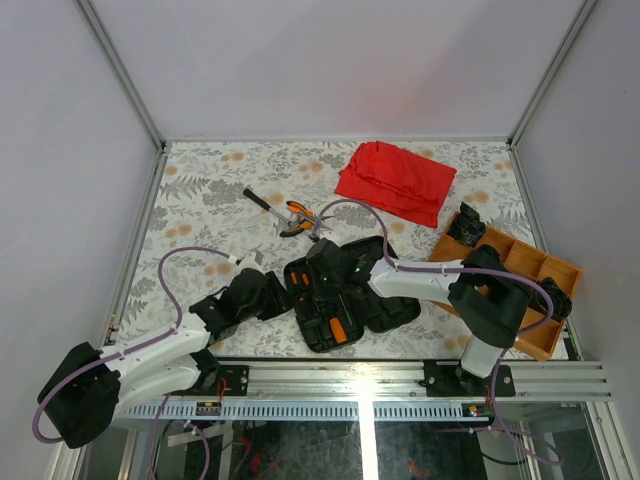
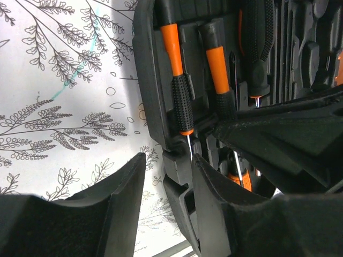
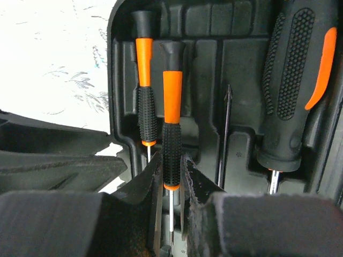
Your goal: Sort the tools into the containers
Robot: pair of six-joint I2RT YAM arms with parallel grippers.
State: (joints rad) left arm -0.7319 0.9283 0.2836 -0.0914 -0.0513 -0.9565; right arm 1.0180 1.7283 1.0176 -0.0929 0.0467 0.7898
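**Q:** Where is the tool case, and what room is around it?

**A:** In the overhead view the open black tool case (image 1: 315, 325) lies at lower centre. Its near edge is close to the metal rail (image 1: 400, 372) that carries both arm bases. Patterned table (image 1: 200, 200) shows broadly to the left of the case and above it, out to the side rail at the left of the frame.

**Q:** What is the right gripper doing?

**A:** The right gripper (image 3: 171, 174) reaches in from the lower right, over the case. In its wrist view the fingers are pressed together on the knurled black grip of a slim screwdriver (image 3: 172, 107). The orange band of its handle sits above them. I cannot tell whether it is seated in its slot. A second slim screwdriver (image 3: 144, 107) lies in the slot just to the left, near the case's rounded corner. A large driver (image 3: 297, 91) with a black-and-orange handle fills a slot at the right.

**Q:** And the left gripper?

**A:** The left gripper (image 2: 167, 160) is at the case's left edge. Its 2 fingers stand apart and straddle the case wall, 1 outside over the table and 1 inside. A sliver of table shows between the outer finger and the wall.

**Q:** What else lies on the table?

**A:** Orange-handled pliers (image 1: 297, 218) and a black-handled driver (image 1: 258, 199) lie just beside each other above the case. A red cloth (image 1: 395, 180) is at upper right. A wooden tray (image 1: 515, 260) sits along the right edge.
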